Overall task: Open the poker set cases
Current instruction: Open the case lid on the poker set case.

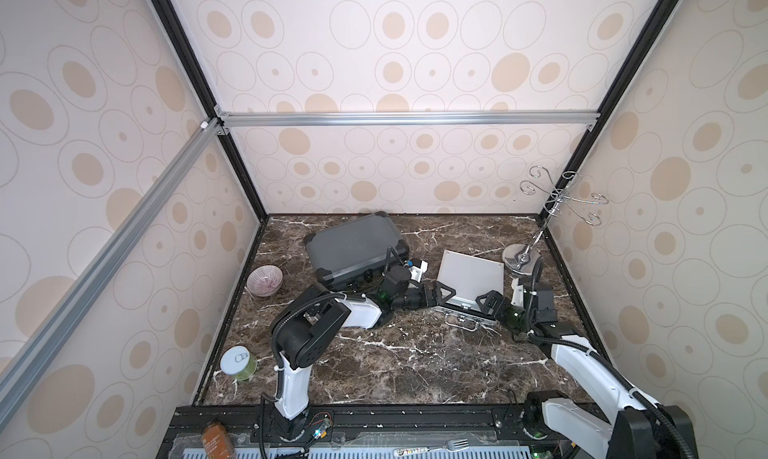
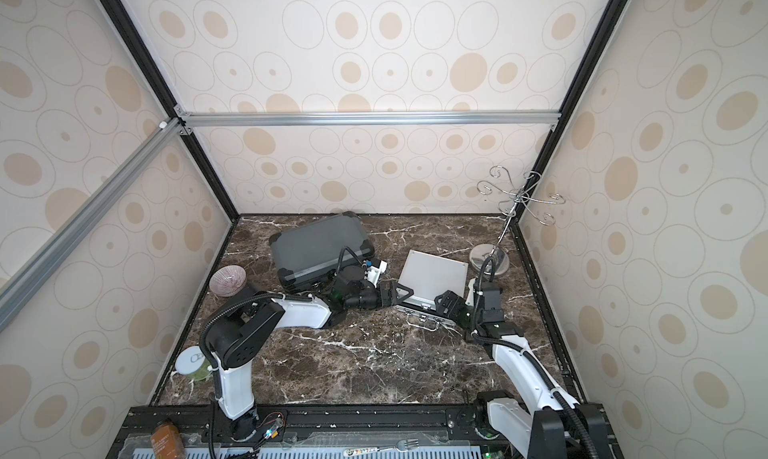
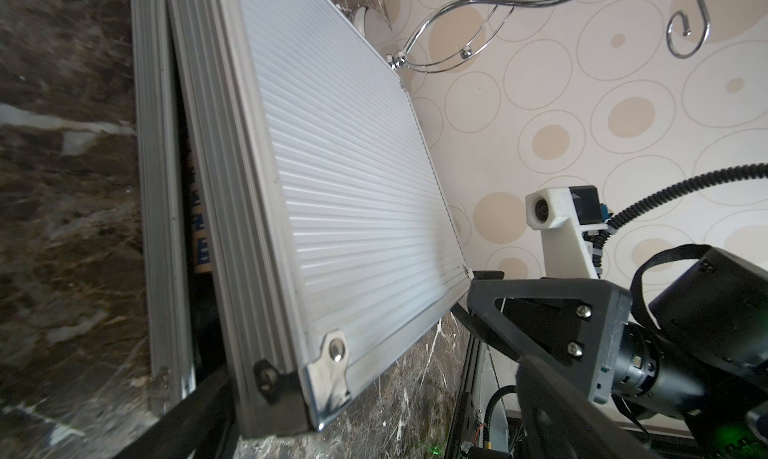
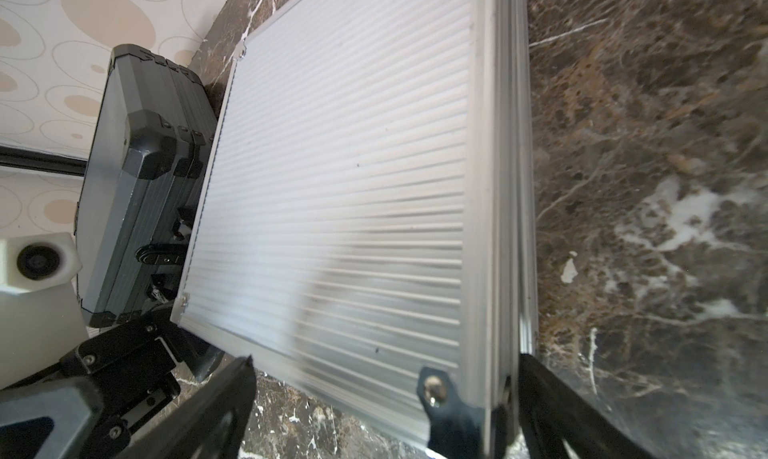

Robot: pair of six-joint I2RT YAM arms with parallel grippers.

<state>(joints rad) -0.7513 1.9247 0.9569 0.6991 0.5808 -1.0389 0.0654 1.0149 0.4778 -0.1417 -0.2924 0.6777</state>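
Both top views show two poker set cases on the marble table. The larger dark grey case [image 1: 353,249] [image 2: 318,247] lies shut at the back left. The small ribbed silver case [image 1: 471,276] [image 2: 432,274] lies right of it with its lid ajar, and chips show in the gap [image 3: 201,236]. My left gripper [image 1: 442,295] [image 3: 365,403] is open at the lid's near left corner, one finger [image 3: 208,398] in the gap under the lid. My right gripper [image 1: 490,303] [image 4: 386,378] is open at the near right corner, one finger [image 4: 544,390] beside the lid's edge.
A chrome hook stand [image 1: 519,257] stands to the right of the silver case. A pink bowl [image 1: 264,280] sits at the left wall and a white-lidded jar [image 1: 239,361] at the near left. A bottle [image 1: 216,436] and a fork [image 1: 455,444] lie on the front rail.
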